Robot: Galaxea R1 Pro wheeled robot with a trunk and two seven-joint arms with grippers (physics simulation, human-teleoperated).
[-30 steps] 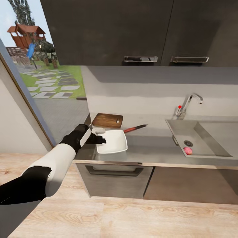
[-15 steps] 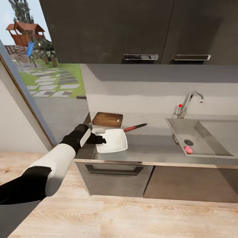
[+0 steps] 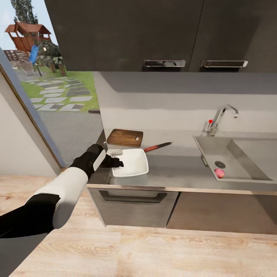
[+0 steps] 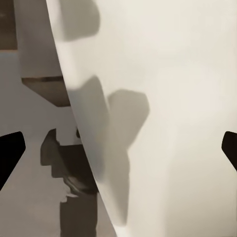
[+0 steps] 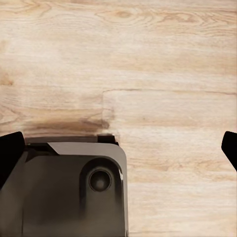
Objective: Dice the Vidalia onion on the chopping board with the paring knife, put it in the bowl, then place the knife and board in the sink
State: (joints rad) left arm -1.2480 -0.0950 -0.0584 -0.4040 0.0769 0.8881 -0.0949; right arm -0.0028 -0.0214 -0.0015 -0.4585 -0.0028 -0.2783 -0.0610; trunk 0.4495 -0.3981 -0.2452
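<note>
My left gripper (image 3: 116,157) spread wide over bowl (image 3: 130,163) rim at counter's (image 3: 181,169) front-left corner | onion (image 3: 219,173) in sink (image 3: 246,159) by drain | risk: I nudge bowl off front edge | right claw (image 5: 118,148) parted, over floor

- Head view: from high up, standing back from the counter, looking forward and down across the countertop (image 3: 181,169), with the sink (image 3: 234,157) at right and the left arm reaching in from lower left.
- Left wrist view: very close, looking onto the white bowl (image 4: 163,98) beside grey counter; the head view shares this bowl (image 3: 132,163).
- Right wrist view: faces straight down at the wooden floor (image 5: 148,64) and the robot's dark base (image 5: 74,187).
</note>
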